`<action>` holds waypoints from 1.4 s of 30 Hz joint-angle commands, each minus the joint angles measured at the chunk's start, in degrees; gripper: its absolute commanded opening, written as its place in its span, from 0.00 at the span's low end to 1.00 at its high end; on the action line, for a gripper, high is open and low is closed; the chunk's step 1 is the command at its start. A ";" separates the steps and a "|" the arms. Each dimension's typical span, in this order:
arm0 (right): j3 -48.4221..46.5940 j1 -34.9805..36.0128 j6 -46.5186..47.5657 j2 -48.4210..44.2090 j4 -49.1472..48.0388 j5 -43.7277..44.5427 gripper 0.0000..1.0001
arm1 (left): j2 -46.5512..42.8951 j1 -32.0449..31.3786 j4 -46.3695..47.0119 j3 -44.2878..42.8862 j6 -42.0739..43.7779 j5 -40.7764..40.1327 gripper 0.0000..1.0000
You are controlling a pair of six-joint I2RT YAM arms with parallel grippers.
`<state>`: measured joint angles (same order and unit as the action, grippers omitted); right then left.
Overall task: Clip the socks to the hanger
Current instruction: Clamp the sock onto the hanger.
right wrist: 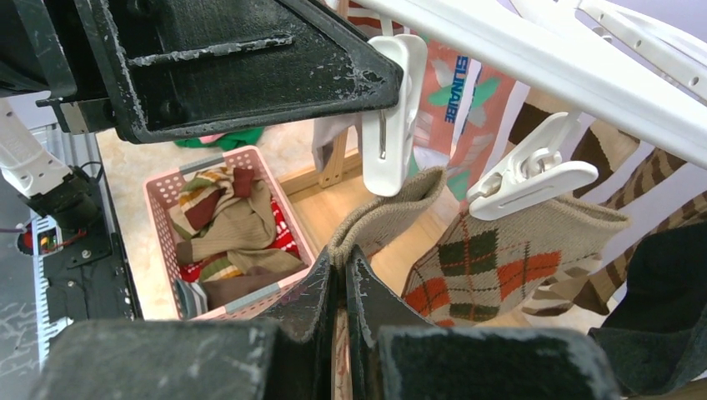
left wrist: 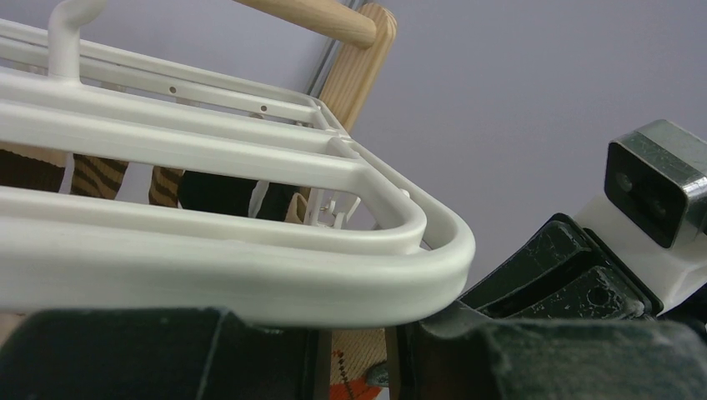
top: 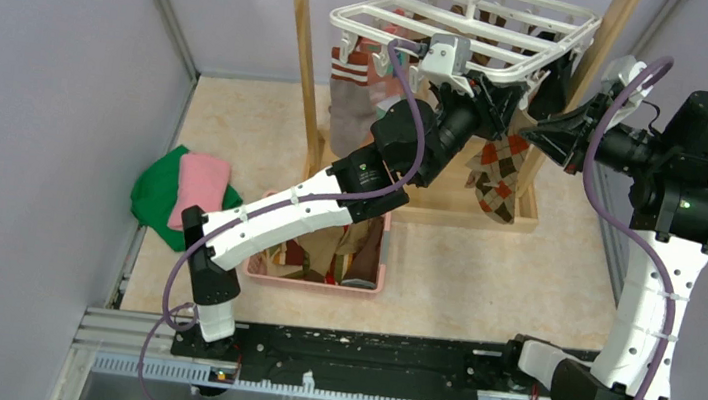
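Observation:
The white grid hanger (top: 471, 22) hangs from a wooden stand, with several socks clipped beneath it. My left gripper (top: 512, 99) reaches up under its right rim (left wrist: 250, 275) and is shut on the handles of a white clip (right wrist: 388, 117). In the left wrist view the argyle sock (left wrist: 354, 375) shows through the gap between the fingers. My right gripper (right wrist: 342, 267) is shut on one edge of that argyle sock's cuff (right wrist: 392, 208), holding it up just below that clip. A second clip (right wrist: 534, 179) grips the cuff's other side. The sock (top: 499, 176) dangles below.
A pink basket (top: 375, 285) holding more socks (right wrist: 233, 225) sits under my left arm. Folded green and pink cloths (top: 180, 190) lie at the left. The wooden stand's posts (top: 304, 74) and base (top: 529, 220) frame the hanger. Grey walls close in on both sides.

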<state>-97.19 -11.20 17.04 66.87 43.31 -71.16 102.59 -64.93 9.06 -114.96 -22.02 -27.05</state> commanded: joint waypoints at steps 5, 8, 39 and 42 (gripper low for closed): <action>-2.39 1.45 2.05 -1.22 1.04 1.30 0.00 | -2.30 1.28 1.45 0.36 -0.63 -2.88 0.00; -3.09 1.62 2.45 -1.15 1.33 1.80 0.00 | -2.31 1.28 1.32 0.55 -0.83 -2.99 0.00; 6.06 3.64 18.99 -9.45 5.35 11.56 0.00 | -4.48 1.37 0.68 3.93 -3.02 -3.44 0.00; 12.44 3.73 11.89 -15.23 -7.40 9.11 0.00 | -4.46 1.55 0.40 4.39 -3.96 -2.92 0.00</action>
<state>-89.86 -8.25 35.92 58.13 50.70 -59.20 100.44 -64.90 9.02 -111.61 -24.60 -27.94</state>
